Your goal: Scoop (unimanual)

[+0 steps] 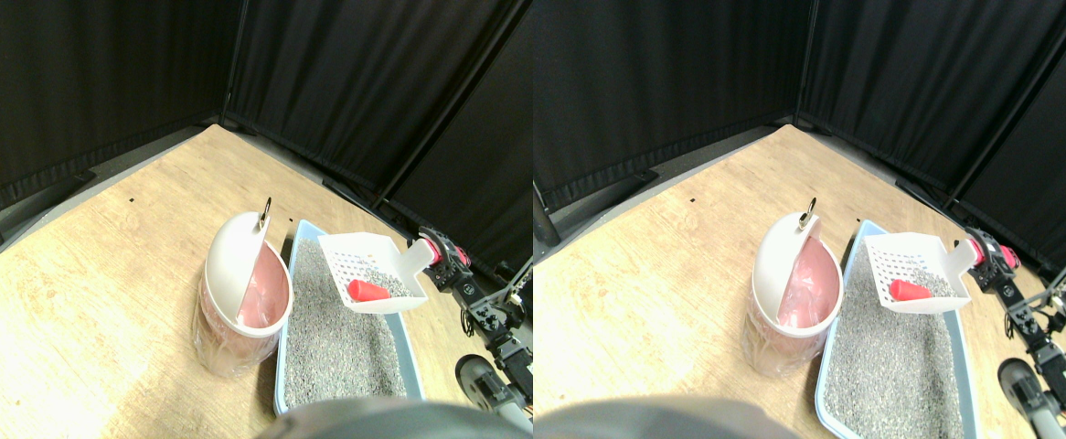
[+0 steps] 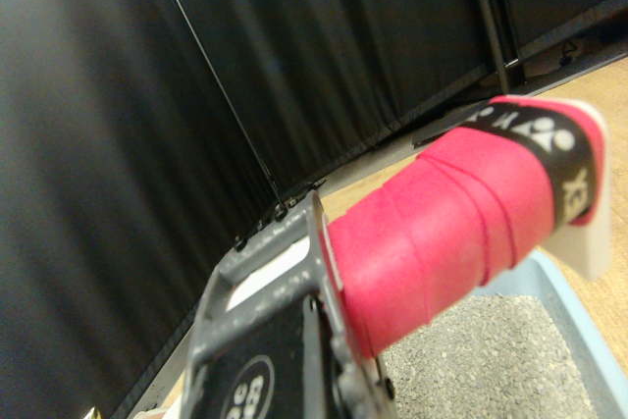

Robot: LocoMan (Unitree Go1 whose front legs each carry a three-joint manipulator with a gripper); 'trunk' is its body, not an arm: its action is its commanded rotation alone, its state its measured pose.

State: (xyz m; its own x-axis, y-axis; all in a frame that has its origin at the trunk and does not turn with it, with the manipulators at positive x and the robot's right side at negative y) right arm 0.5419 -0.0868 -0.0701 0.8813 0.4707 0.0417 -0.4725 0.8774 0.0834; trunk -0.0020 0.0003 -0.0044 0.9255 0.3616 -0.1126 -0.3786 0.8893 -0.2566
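Black curtains wall in the pale wooden surface [image 1: 85, 274]. My right gripper [image 1: 442, 256] has its jaws clamped on the pink-wrapped handle [image 2: 442, 228] of the white slotted plastic scoop [image 1: 373, 270]. I see the small red piece [image 1: 368, 291] lying in the raised scoop, above the grey litter in the light-blue tray [image 1: 405, 343]. I judge the scooping done; tipping it into the white-lidded, pink-lined bin [image 1: 240, 293] beside the tray remains.

scoop [image 1: 370, 271]: white, perforated
handle wrap [image 2: 442, 233]: pink-red, black band
object in scoop [image 1: 367, 291]: red
litter tray [image 1: 410, 352]: light blue
litter [image 1: 336, 338]: speckled grey
bin [image 1: 242, 291]: white lid, pink liner
floor [image 1: 76, 293]: light wood grain
curtains [image 1: 85, 73]: black
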